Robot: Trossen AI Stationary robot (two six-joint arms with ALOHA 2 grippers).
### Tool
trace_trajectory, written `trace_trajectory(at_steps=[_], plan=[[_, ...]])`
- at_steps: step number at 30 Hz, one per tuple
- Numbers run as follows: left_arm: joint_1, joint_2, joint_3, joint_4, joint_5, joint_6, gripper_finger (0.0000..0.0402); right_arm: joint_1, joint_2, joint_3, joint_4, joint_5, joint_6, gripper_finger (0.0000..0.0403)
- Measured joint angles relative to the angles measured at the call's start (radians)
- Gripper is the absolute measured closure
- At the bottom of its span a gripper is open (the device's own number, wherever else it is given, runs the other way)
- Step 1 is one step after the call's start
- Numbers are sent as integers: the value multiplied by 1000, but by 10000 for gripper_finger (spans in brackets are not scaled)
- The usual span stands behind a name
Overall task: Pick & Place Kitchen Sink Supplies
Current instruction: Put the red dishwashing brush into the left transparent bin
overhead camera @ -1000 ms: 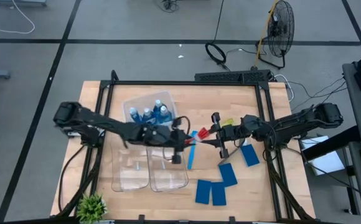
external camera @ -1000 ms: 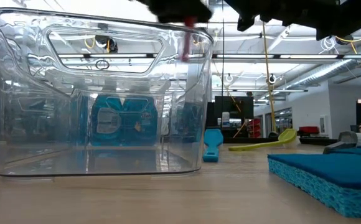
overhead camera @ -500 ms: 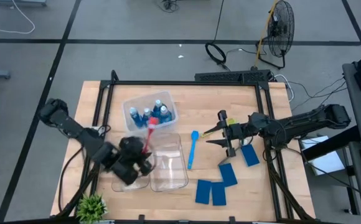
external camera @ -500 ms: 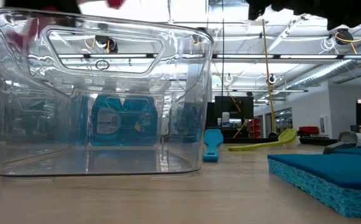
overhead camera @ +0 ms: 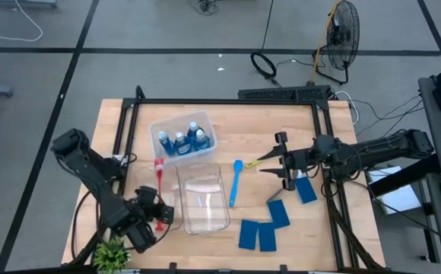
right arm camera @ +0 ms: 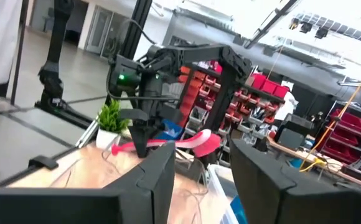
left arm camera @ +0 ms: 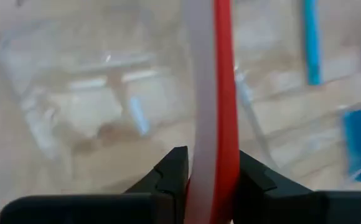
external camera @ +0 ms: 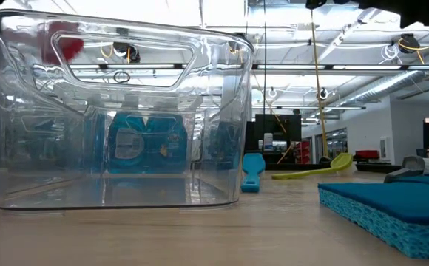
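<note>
Sponges (overhead camera: pixel 277 213), four flat blue, lying near the table's right front; three brushes: blue (overhead camera: pixel 234 183) mid-table, yellow-green (overhead camera: pixel 268 159) beside right gripper (overhead camera: pixel 287 170) with fingers apart, red (overhead camera: pixel 160 192) pinched by left gripper (overhead camera: pixel 157 221); four blue bottles (overhead camera: pixel 182 140) binned.

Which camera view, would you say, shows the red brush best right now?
The high view: it shows the whole red brush held by the left gripper over the leftmost bin. The left wrist view shows only its handle between the fingers, the right wrist view a distant side view, and the low view just a red blur.
</note>
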Motion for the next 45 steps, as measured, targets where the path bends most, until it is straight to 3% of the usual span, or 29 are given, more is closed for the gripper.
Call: trace_trajectory(at_steps=[10,20,23,31,37,45], plan=[[3,12,0,0,35,1,208,-3,2,0,-41,10,-42,250],[6,12,0,-15,26,58,165,-3,1,0,-74,83,-40,245],[23,12,0,-16,12,175,159,-3,1,0,-74,83,-19,245],[96,12,0,-10,-187,570,154,-3,1,0,-74,83,20,241],[169,12,-2,-6,-122,750,147,-2,1,0,-75,82,39,242],[204,11,-98,174,-30,895,162,-2,2,0,-100,82,40,242]])
